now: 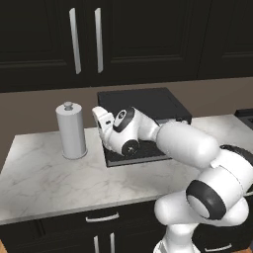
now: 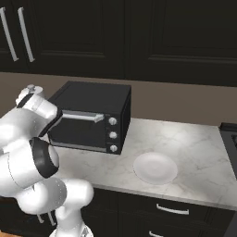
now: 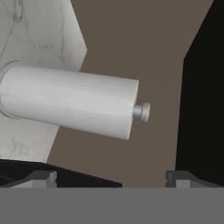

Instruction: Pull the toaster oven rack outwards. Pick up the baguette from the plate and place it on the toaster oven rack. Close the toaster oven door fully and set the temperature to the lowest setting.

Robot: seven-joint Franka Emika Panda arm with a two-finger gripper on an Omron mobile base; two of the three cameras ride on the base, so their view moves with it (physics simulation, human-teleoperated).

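The black toaster oven (image 2: 92,99) stands at the back of the counter, its three silver knobs (image 2: 112,135) in a column on the front right. The toaster oven door (image 2: 81,132) stands up against the front, its silver bar handle (image 2: 81,115) along the top edge; whether it is fully shut I cannot tell. The rack and the baguette are hidden. The white plate (image 2: 155,168) lies bare, right of the oven. My gripper (image 3: 114,178) is open with nothing between its fingertips (image 3: 41,177). My hand (image 1: 105,118) hangs at the oven's front left corner, facing the canister.
A white cylindrical canister (image 1: 71,131) with a lid knob stands left of the oven, close to my hand. Dark upper cabinets (image 1: 86,39) hang above, drawers run below the marble counter (image 1: 44,173), and a stove edge (image 2: 229,134) lies at the far right.
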